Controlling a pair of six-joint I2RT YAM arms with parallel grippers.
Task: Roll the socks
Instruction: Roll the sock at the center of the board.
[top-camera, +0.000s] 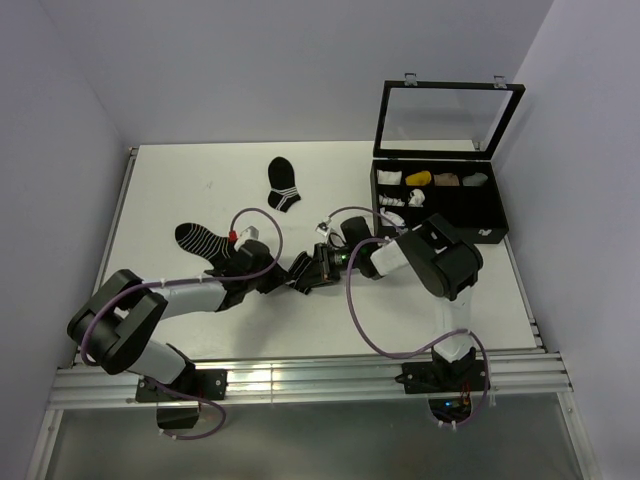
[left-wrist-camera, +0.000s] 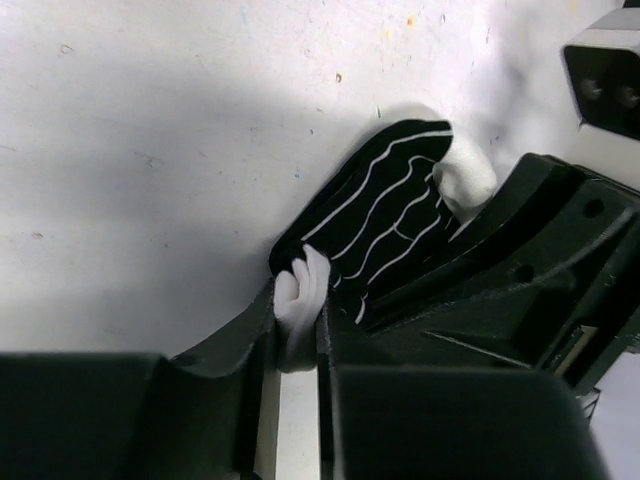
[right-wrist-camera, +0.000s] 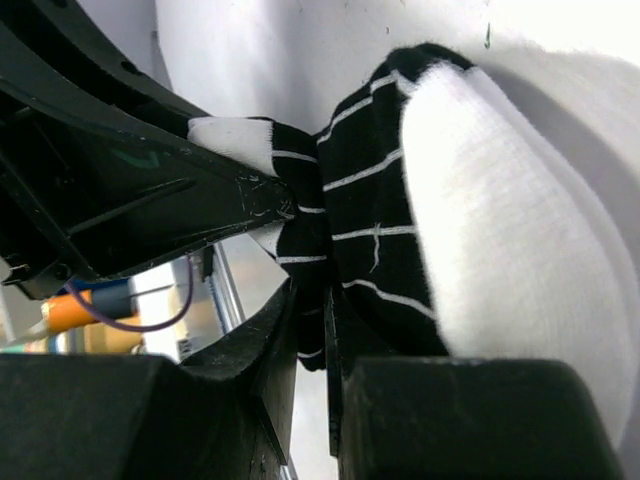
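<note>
The socks are bunched into one small bundle between my two grippers at the middle of the table. The bundled socks are black with thin white stripes (left-wrist-camera: 385, 215) and white parts (right-wrist-camera: 490, 210), and both touch the tabletop. My left gripper (left-wrist-camera: 297, 300) is shut on a fold of white fabric at the bundle's near end. My right gripper (right-wrist-camera: 310, 310) is shut on a pinch of the black striped fabric. From above, the left gripper (top-camera: 286, 280) and right gripper (top-camera: 310, 274) meet tip to tip, hiding most of the bundle.
A black sock with white bands (top-camera: 283, 184) lies at the back centre. A black-and-white striped sock (top-camera: 197, 238) lies partly under the left arm. An open black compartment box (top-camera: 493, 214) with small rolled items stands at the right, its lid upright.
</note>
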